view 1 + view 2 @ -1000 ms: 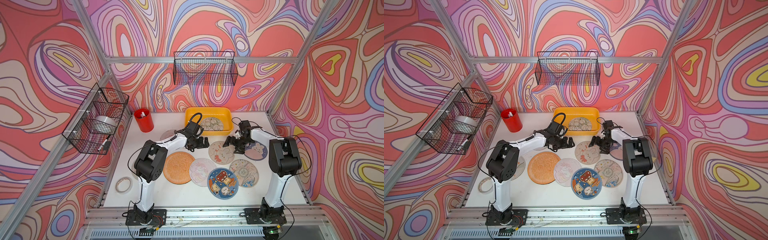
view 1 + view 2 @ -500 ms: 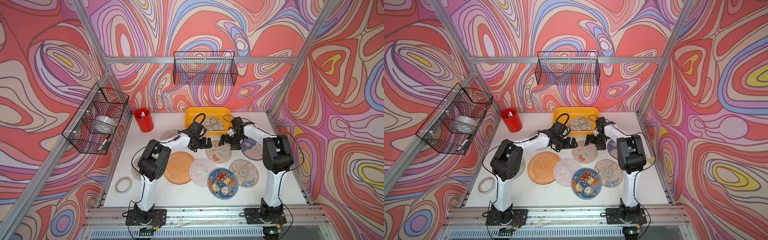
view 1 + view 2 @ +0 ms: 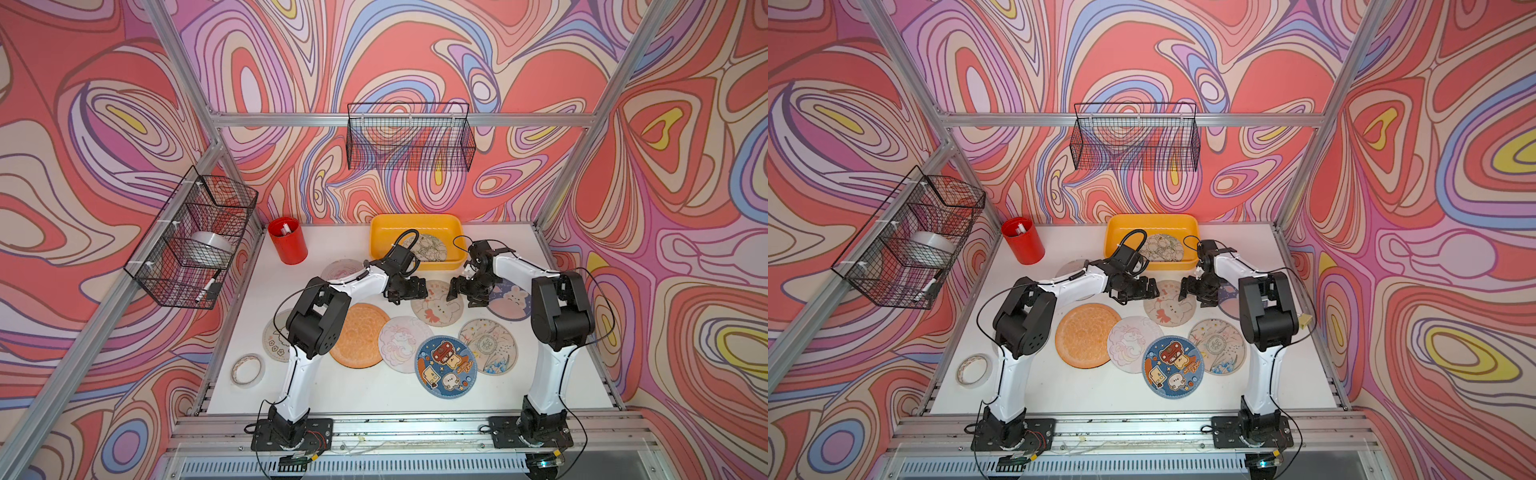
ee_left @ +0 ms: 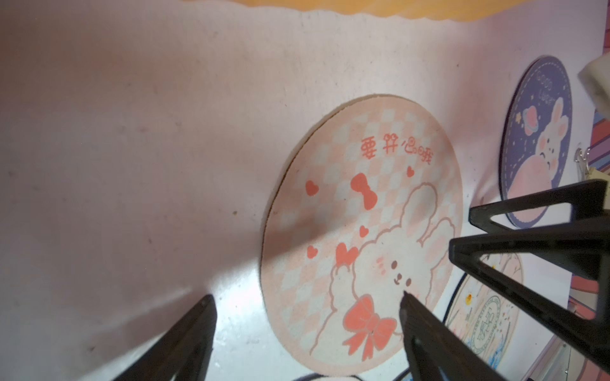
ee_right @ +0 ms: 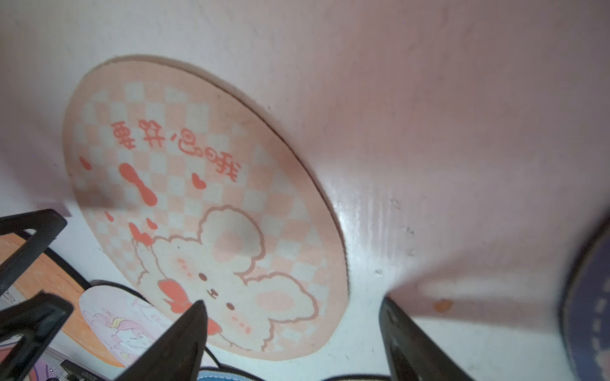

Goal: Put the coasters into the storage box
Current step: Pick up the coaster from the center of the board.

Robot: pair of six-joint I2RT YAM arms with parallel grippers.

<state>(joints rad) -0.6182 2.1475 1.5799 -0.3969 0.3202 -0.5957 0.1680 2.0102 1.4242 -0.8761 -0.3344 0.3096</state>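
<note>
Front row: a blue cartoon coaster (image 3: 446, 367) lay nearest the front of the white tabletop (image 3: 374, 399). Its edge lay over a pale unicorn coaster (image 3: 399, 343), and a floral coaster (image 3: 489, 347) lay against its other side. An orange coaster (image 3: 358, 334) lay next to the unicorn one.
Tape ring (image 3: 248, 370): it sat apart from the coasters, by the left rail.
Bunny coaster (image 3: 436, 305): it lay flat on the tabletop behind that row, between the two hands and short of the yellow box.
Left hand (image 4: 307, 306): it was spread wide and held nothing. One finger (image 4: 429, 330) was over the bunny print and the other (image 4: 194, 333) over bare tabletop, so it straddled the coaster's edge. Whether a tip touched the coaster could not be told.
Right hand (image 5: 292, 310): it was also spread and empty. One finger (image 5: 185, 336) was over the opposite side of the same coaster and the other (image 5: 406, 339) over bare tabletop.
Blue bunny coaster (image 3: 513, 297): it lay just beside the right hand, on its outer side.
Round pale coaster (image 3: 341, 269): it lay farther back, by the left arm.
Yellow box (image 3: 415, 220): it stood at the back of the tabletop with one pale coaster (image 3: 432, 248) lying inside.
Red cup (image 3: 287, 241): it stood to the left of the box.
</note>
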